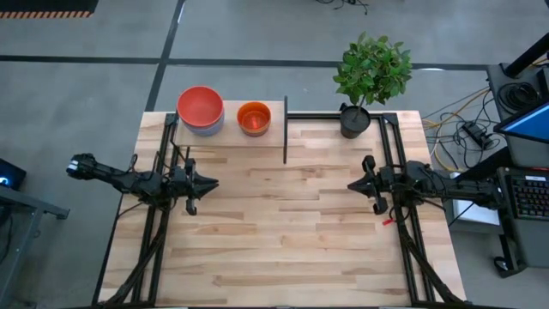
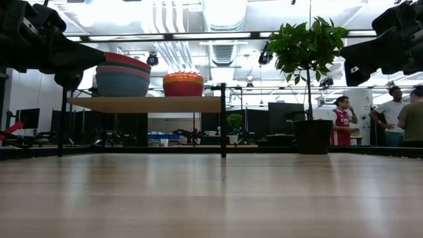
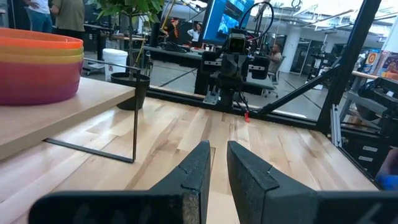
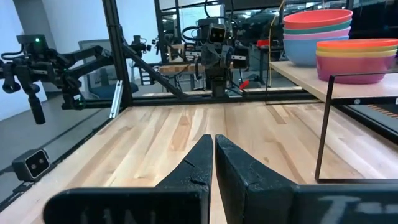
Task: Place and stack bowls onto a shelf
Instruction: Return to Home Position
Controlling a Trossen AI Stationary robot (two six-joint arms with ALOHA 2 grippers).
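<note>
The shelf (image 1: 232, 148) stands at the table's far left on thin black uprights. Two stacks of bowls rest on it. The larger bowls, red on top (image 1: 200, 108) (image 2: 123, 76) (image 4: 317, 34), are at its left. The smaller bowls, orange on top (image 1: 254, 118) (image 2: 184, 84) (image 3: 37, 65), are at its right. My left gripper (image 1: 213, 183) (image 3: 217, 149) hovers level at the table's left, in front of the shelf, a narrow gap between its fingers and nothing in it. My right gripper (image 1: 352, 184) (image 4: 214, 140) hovers level at the table's right, shut on nothing.
A leafy plant in a black pot (image 1: 354, 120) (image 2: 312, 135) stands at the far edge, right of the shelf. Bare wooden tabletop (image 1: 283, 232) lies between the two arms and toward the near edge. People (image 2: 340, 119) stand in the room beyond the table.
</note>
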